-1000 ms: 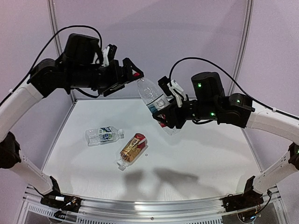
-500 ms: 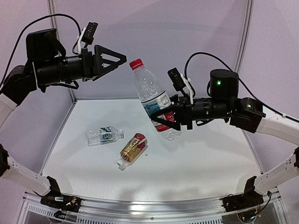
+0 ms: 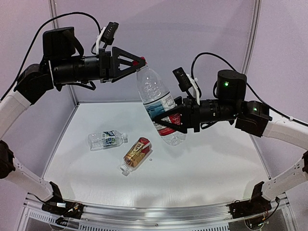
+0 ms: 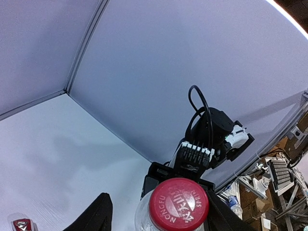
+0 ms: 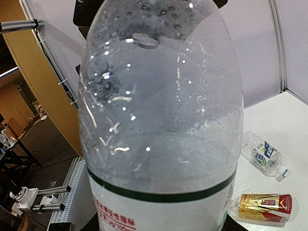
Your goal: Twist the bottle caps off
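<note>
1. The flat white desk fills the floor of the top view, with pale walls behind it.
2. The black left tool reaches in from the left, high above the desk. Its two fingers stand either side of the red cap. In the left wrist view there is a clear gap between one finger and the cap, so the jaws are parted and not clamped.
3. The black right tool reaches in from the right. It is closed narrowly on the label band of the large bottle and holds it in the air.
4. The large clear plastic bottle with a white-and-red label hangs above the desk. Its neck points up and tilts toward the left tool.
5. The small clear plastic bottle with a green-blue label lies on its side on the left half of the desk.
6. The amber-brown plastic bottle with a red-gold label lies on its side just beside the small clear one, apart from it.
7. The bright red round plastic cap sits on the large bottle's neck, between the left tool's fingers.
8. A whitish cap closes the small clear bottle. Another whitish cap closes the amber one.
</note>
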Controlling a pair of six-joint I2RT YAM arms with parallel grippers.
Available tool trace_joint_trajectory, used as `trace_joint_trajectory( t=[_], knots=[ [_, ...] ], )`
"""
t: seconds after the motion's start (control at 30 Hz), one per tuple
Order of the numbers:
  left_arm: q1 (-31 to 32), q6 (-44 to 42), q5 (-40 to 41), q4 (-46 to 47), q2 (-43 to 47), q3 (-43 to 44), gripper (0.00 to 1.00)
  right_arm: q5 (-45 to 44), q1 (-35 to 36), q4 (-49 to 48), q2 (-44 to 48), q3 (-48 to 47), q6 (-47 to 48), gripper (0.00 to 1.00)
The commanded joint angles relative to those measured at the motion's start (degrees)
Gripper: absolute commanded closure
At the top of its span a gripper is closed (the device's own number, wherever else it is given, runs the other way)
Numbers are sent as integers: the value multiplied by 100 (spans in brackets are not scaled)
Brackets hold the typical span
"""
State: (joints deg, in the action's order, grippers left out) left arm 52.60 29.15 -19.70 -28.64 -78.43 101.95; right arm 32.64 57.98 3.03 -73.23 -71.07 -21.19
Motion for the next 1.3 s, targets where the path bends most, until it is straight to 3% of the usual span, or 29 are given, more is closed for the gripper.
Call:
trace_joint_trajectory(
  t=[0.0, 0.4, 0.67, 0.77, 0.9, 0.93, 1.1, 1.27],
  knots=[
    [40, 20, -183, 181, -56, 193, 41, 160, 13, -149, -64, 33, -68, 47],
    [31, 56, -338, 150, -162, 382, 54, 295, 15, -78, -230, -89, -28, 48],
    [28, 32, -341, -11, -242, 370, 57, 359, 17, -118, -292, -117, -30, 48],
    [22, 38, -339, -17, -251, 377, 66, 381, 12, -94, -344, -150, -25, 49],
    [-1, 58, -215, -91, -221, 369, 91, 347, 12, -76, -391, -170, -20, 49],
    [-2, 73, -183, -134, -217, 357, 93, 291, 12, -78, -398, -178, -17, 49],
    [-19, 429, 631, -788, -298, 356, 93, -1167, 14, 177, -470, -314, 166, 49],
    [147, 1879, 2391, -2224, -767, 962, 94, -3119, 35, 960, -879, -700, 488, 53]
  ],
)
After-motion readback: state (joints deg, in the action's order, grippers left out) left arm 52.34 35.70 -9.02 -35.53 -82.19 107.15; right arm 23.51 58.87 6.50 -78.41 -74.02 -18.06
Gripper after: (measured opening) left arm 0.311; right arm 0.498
